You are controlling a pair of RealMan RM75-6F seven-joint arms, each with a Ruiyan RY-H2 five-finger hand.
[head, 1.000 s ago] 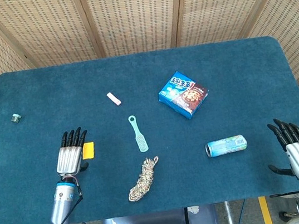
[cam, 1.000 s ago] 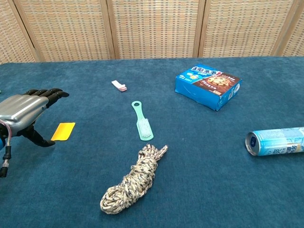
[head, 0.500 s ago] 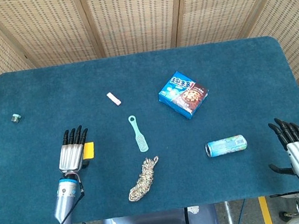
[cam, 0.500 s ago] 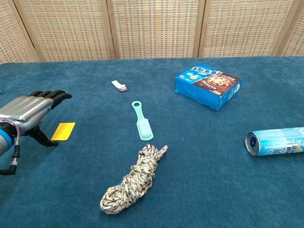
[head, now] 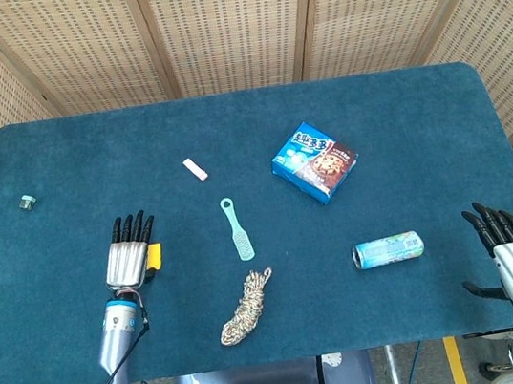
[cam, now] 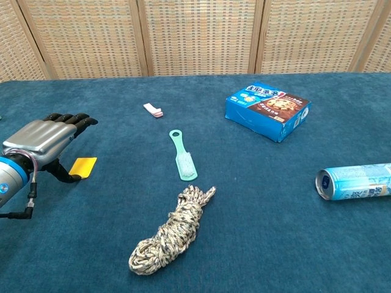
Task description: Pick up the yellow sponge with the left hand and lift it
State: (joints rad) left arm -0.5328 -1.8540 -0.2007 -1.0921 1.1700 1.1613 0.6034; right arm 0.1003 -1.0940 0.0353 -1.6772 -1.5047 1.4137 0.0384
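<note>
The yellow sponge (head: 154,256) (cam: 83,166) lies flat on the blue table, partly hidden under my left hand. My left hand (head: 128,255) (cam: 46,139) lies palm down over the sponge's left side, fingers stretched out and apart, its thumb (cam: 63,173) reaching down beside the sponge. It holds nothing. My right hand (head: 511,254) is held open in the air near the table's front right corner, far from the sponge, and shows only in the head view.
A green brush (head: 236,229) and a coiled rope (head: 246,307) lie right of the sponge. Farther right are a blue cookie box (head: 314,161) and a toppled can (head: 387,250). A small white piece (head: 195,169) and a little metal nut (head: 27,200) sit toward the back.
My left hand has slid right and forward, coming over the sponge and covering more of it. The right hand has barely moved.
</note>
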